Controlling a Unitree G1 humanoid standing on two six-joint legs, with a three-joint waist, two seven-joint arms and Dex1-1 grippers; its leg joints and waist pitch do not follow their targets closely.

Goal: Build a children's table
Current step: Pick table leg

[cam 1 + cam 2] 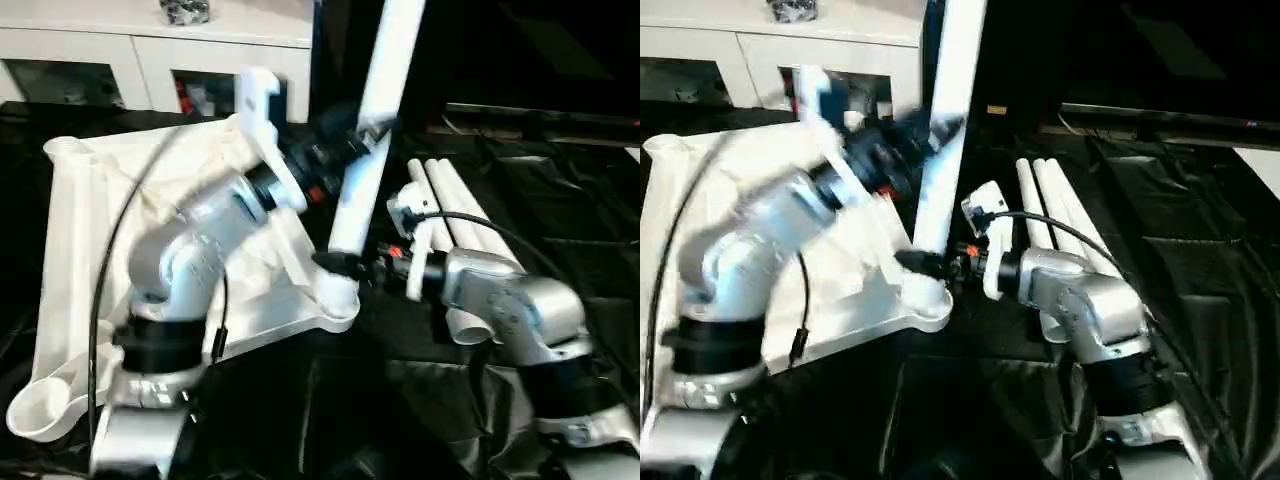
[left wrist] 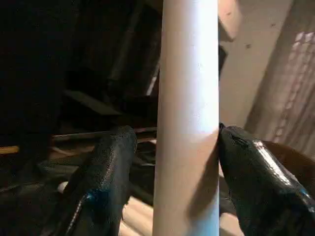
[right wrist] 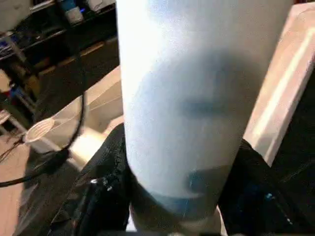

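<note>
The white table leg [image 1: 365, 140] stands in the near right corner socket [image 1: 337, 293] of the upside-down tabletop [image 1: 90, 220]. The right gripper [image 1: 345, 265] grips its bottom. The left gripper [image 2: 170, 162] jaws sit loosely around it. Pushing straight down should seat it.

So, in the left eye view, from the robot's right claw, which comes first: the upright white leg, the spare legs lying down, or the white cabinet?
1. The upright white plastic tube leg: between the right claw's fingers, at the tabletop's corner socket.
2. The spare white tube legs: lying on the black cloth, behind that arm.
3. The white cabinet: farthest, along the back at the left.
</note>
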